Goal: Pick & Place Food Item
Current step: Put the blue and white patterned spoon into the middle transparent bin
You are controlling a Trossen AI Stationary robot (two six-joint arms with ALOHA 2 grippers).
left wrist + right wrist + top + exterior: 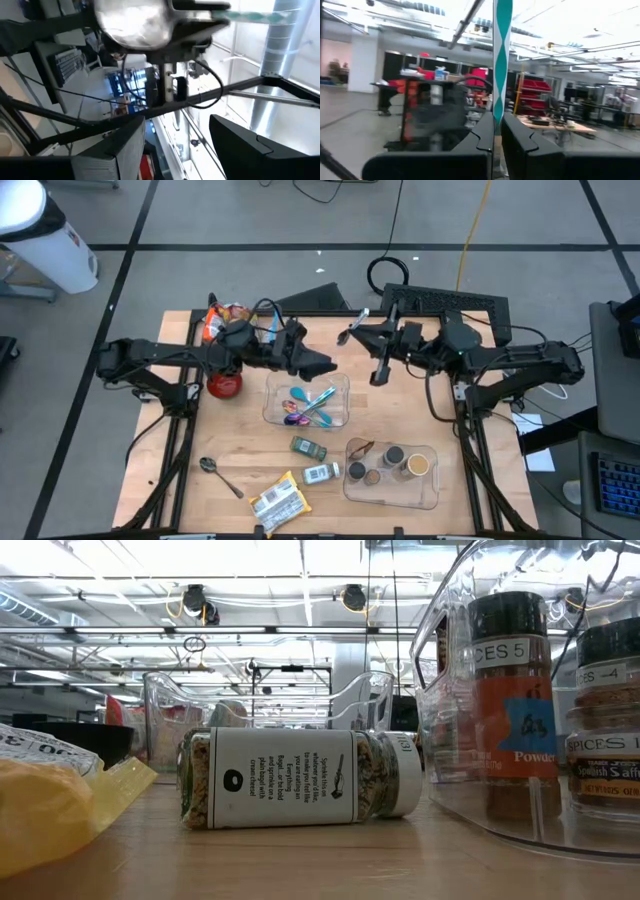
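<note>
Wooden table (240,460) carries two clear bins, two loose spice jars (309,447) and a spoon (218,474) near left. Left gripper (322,365), fingers spread, hovers above the far bin (272,395). Right gripper (380,372), nearly pressed together, pinches a teal utensil (502,55) just right.

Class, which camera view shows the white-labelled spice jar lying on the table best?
The low view: the white-labelled spice jar lies on its side, close up, with its label print and white cap visible. The high view shows it only small, from above, beside the clear bin. Neither wrist view shows it.
</note>
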